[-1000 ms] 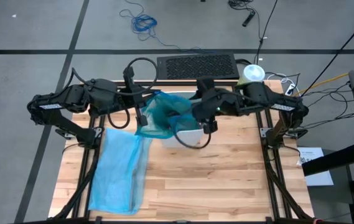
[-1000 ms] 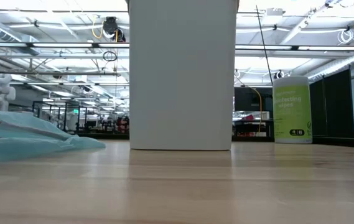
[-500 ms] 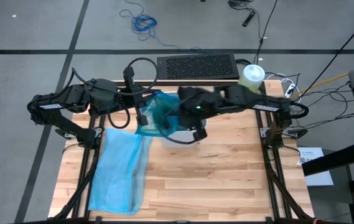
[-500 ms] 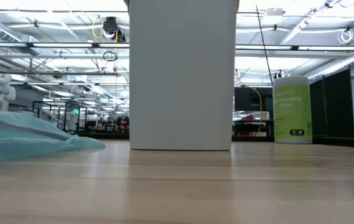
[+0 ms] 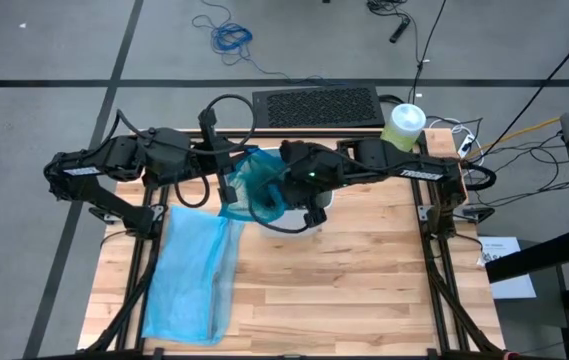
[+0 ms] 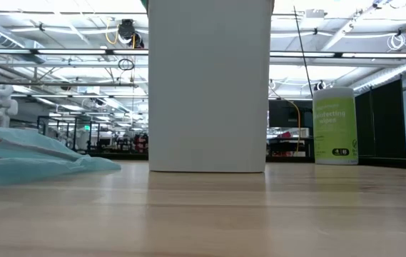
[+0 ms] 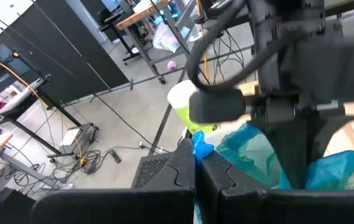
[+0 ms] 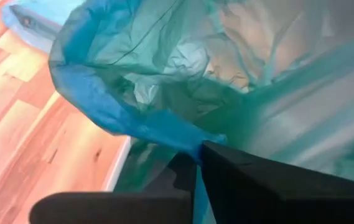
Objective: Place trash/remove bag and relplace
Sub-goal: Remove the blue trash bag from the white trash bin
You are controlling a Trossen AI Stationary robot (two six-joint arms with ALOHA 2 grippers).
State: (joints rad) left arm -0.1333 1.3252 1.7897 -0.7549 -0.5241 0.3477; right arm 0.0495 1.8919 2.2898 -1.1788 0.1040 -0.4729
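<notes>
Pale butcher-block table (image 5: pixel 364 290); flat on its left side lies a sky-blue plastic bag (image 5: pixel 192 275), smooth and oblong, and at the back centre stands a white, straight-walled bin (image 6: pixel 210 86). Crinkly teal-green bag (image 5: pixel 259 185) bunches over the bin mouth, rim stretched between both arms. Right gripper (image 8: pixel 196 163) pinched tight on the bag's folded rim; left gripper (image 7: pixel 195 163) likewise clamped on a blue-green fold.
</notes>
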